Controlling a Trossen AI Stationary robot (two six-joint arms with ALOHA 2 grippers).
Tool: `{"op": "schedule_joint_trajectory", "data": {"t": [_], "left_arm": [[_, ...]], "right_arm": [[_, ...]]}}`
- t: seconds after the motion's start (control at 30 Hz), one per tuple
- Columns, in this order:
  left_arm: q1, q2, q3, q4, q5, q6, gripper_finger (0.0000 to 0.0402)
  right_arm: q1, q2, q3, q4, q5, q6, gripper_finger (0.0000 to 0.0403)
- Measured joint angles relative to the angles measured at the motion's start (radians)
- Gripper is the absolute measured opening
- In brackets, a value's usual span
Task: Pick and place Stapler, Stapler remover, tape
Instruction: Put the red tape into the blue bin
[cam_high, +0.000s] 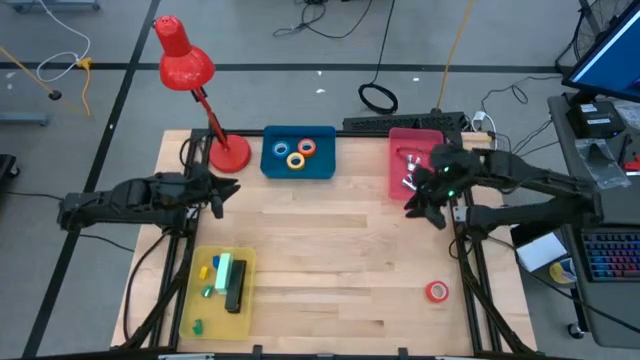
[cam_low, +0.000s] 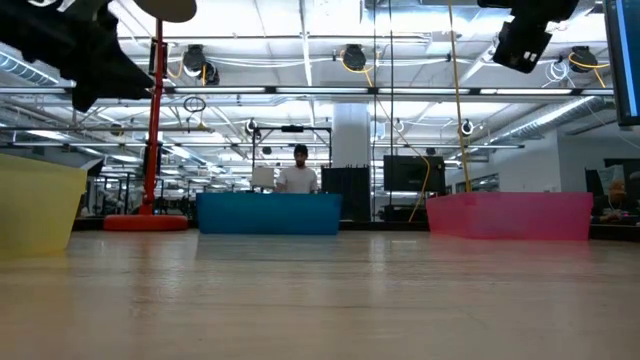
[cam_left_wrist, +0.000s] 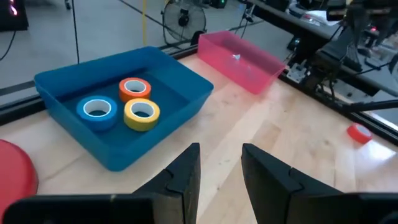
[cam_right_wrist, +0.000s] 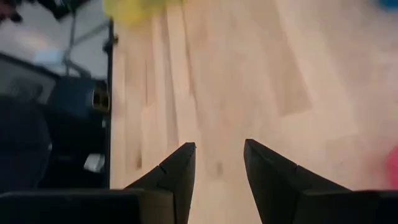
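Blue, yellow and orange tape rolls (cam_left_wrist: 124, 106) lie in the blue tray (cam_high: 298, 168) at the far middle. A red tape roll (cam_high: 436, 291) lies flat on the table near the right front. The black stapler (cam_high: 235, 287) lies in the yellow tray (cam_high: 200, 300) at the front left. A small silvery thing, perhaps the stapler remover (cam_high: 409, 172), lies in the pink tray (cam_high: 400, 140), partly behind my right arm. My left gripper (cam_high: 226, 192) hangs open above the table's left side, facing the blue tray. My right gripper (cam_high: 424, 208) hangs open beside the pink tray, clear of the table.
A red desk lamp (cam_high: 185, 62) stands on its round base (cam_high: 229, 153) just left of the blue tray. Small green, blue and yellow bits lie in the yellow tray beside the stapler. Bare wood fills the table's middle (cam_high: 330, 260). A person sits in the room beyond (cam_low: 298, 172).
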Motion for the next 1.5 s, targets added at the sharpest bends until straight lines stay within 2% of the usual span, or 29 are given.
{"op": "schedule_joint_trajectory", "data": {"t": [0.17, 0.3, 0.63, 0.73, 0.87, 0.97, 1.3, 1.5], "left_arm": [[0.0, -0.042, -0.026, -0.053, 0.0, 0.0, 0.012], [0.0, -0.036, -0.026, -0.073, 0.002, -0.075, 0.012], [0.0, -0.032, -0.026, -0.082, 0.002, 0.044, 0.012], [0.0, -0.033, -0.026, -0.073, 0.022, 0.082, 0.012], [0.0, -0.033, -0.026, -0.024, 0.118, 0.164, 0.012], [0.0, -0.033, -0.026, 0.007, 0.165, 0.202, 0.012], [0.0, -0.033, -0.026, 0.009, 0.193, 0.198, 0.012], [0.0, -0.033, -0.026, 0.008, 0.193, 0.198, 0.012]], "right_arm": [[0.179, 0.097, 0.036, -0.083, 0.045, 0.114, 0.013], [0.333, 0.17, 0.036, -0.104, 0.066, 0.241, 0.0129], [0.644, 0.308, 0.036, -0.243, 0.066, 0.575, 0.0129], [0.704, 0.321, 0.036, -0.243, 0.107, 0.658, 0.013], [0.776, 0.326, 0.032, -0.246, 0.183, 0.748, 0.013], [0.815, 0.325, 0.015, -0.246, 0.192, 0.806, 0.013], [0.94, 0.325, -0.08, -0.146, 0.196, 0.947, 0.013], [0.973, 0.325, -0.134, -0.103, 0.253, 1.001, 0.013]]}}
